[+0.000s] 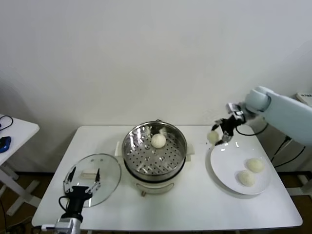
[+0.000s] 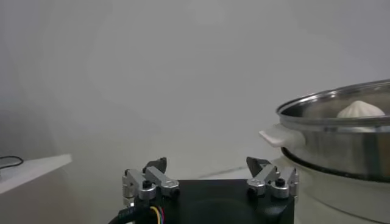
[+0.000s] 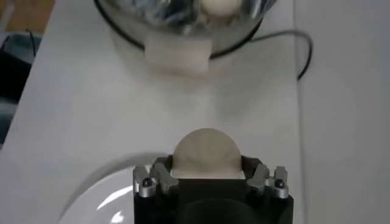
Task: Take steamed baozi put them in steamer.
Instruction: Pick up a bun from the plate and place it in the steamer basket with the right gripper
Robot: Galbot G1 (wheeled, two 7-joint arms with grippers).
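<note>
Right gripper (image 1: pixel 218 137) has its fingers clamped on a small cream-white dough bun (image 1: pixel 213 137), lifted above the flat white plate's (image 1: pixel 220 168) edge. I'd carry it level to the shiny steel steamer pot (image 1: pixel 181 139), dropping beside the bun inside (image 1: pixel 158 140). Left gripper (image 1: pixel 81 183) idles, fingers wide.

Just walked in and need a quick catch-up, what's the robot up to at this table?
The right gripper is shut on a small cream-white dough bun, held above the table between the flat white plate and the shiny stainless-steel steamer pot. One bun already sits on the pot's perforated tray, and two buns remain on the plate. The left gripper waits open over the round glass lid, holding nothing.
</note>
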